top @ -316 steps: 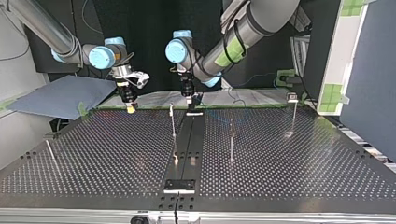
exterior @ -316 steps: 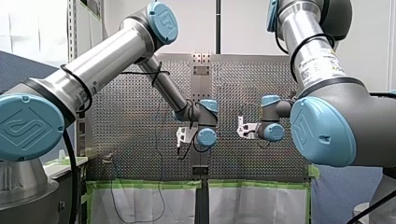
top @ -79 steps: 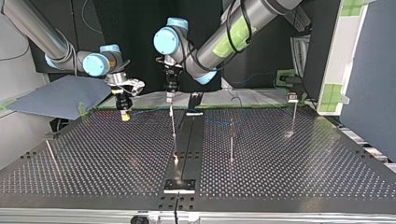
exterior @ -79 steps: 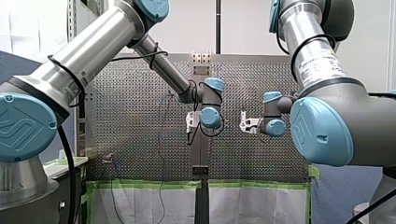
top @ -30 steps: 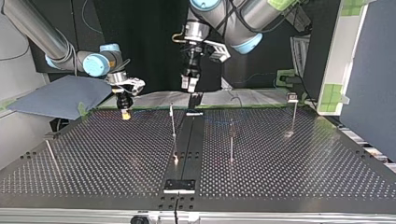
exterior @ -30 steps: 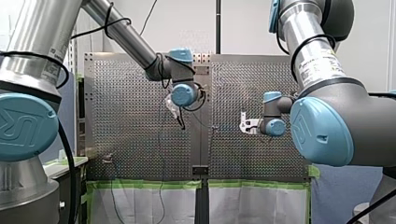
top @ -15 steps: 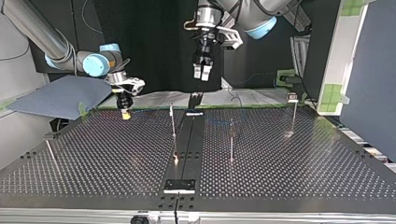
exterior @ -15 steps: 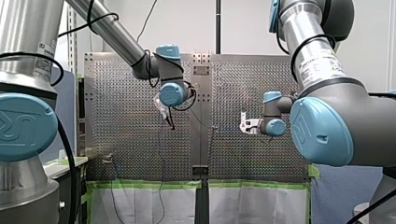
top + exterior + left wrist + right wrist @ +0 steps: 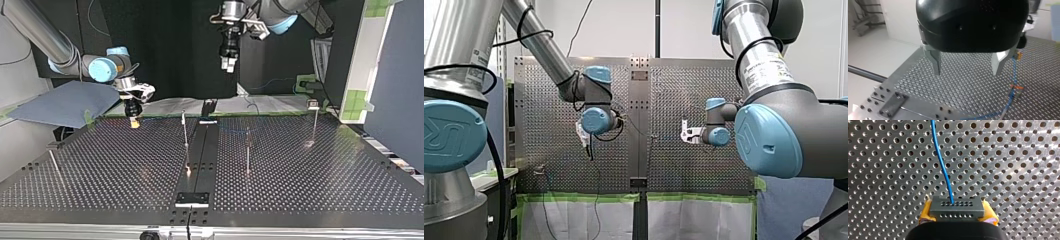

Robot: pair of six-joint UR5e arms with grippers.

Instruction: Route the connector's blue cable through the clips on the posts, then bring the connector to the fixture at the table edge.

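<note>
1. My right gripper is clamping the connector between its yellow pads, low over the perforated table. In the top view it is sitting at the left, near the table's far edge
2. The blue cable is leaving the connector's face and running ahead of the gripper over the holes, in a gentle bend with no sharp kink
3. My left gripper is hanging wide open with nothing between its metal fingers, high above the table and well apart from the cable
4. Beside that gripper, the cable is passing a small orange-topped clip on a post. I cannot tell whether it is seated in the clip or only lying against it
5. Further out, the cable is running to the middle post too. A dark plate at the table edge nearest the top view's camera is a bracket joining the table halves, not the fixture. The cable is already running past the clip posts, so I am judging the routing to be at a late stage
6. What I am worrying about:
   - If the cable is snagging on a clip while my right arm is travelling, the tension could twist the connector in the pads or pull it free
   - The cable is thin and slack, so my left fingers could close beside it instead of around it, or bend a slender post on the way down
   - With both arms working round the same posts, the wrists could crowd each other
</note>
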